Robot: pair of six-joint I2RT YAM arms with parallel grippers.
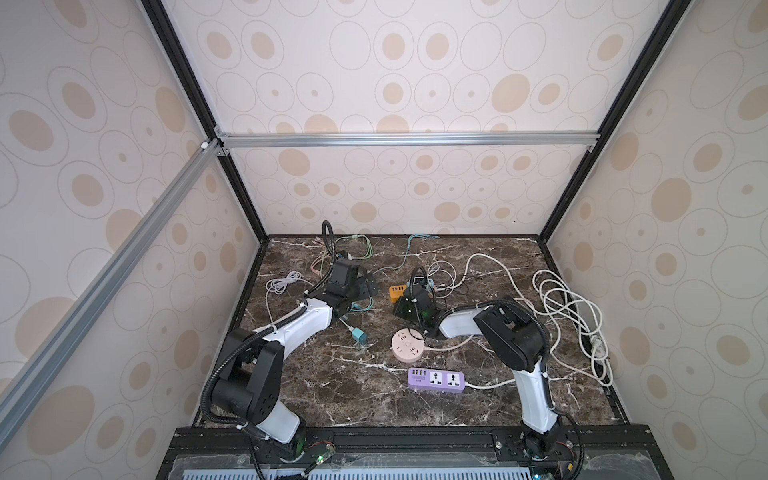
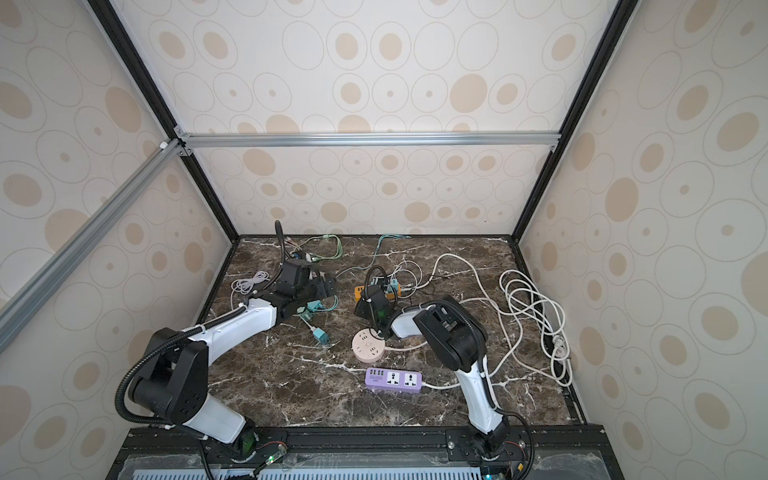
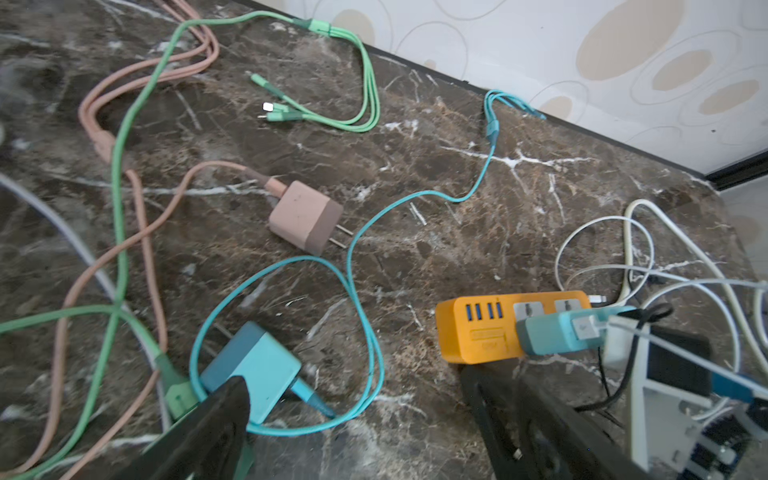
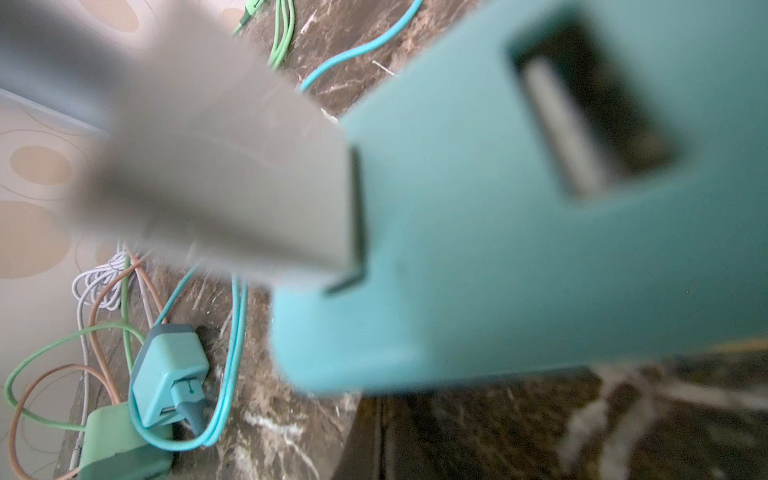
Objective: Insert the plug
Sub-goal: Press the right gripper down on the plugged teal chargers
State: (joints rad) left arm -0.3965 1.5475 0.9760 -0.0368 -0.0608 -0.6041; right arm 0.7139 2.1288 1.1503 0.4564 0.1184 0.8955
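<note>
**A:** Which step is in hand, going by both top views?

**B:** The insertion itself, it seems. At frame centre the right gripper (image 1: pixel 409 295) sits over the orange power strip (image 1: pixel 397 289), with its jaws hidden under the wrist. Left of centre, the left gripper (image 1: pixel 365 286) is spread wide and holds nothing.

**A:** And the left wrist view?

**B:** At lower right the teal adapter (image 3: pixel 557 332) is up against the strip's sockets, with a white USB plug (image 3: pixel 584 328) in its back. Whether the prongs are seated cannot be told. The left fingers (image 3: pixel 208 432) stand far apart at the bottom edge. One overlaps a blue charger (image 3: pixel 253 365) lying on the table, and contact there is unclear.

**A:** The right wrist view?

**B:** The teal adapter (image 4: pixel 498 249) fills the frame, but the closed right jaws are too near together to be holding it. The next move probably calls for a straight press along the prongs into the socket
</note>
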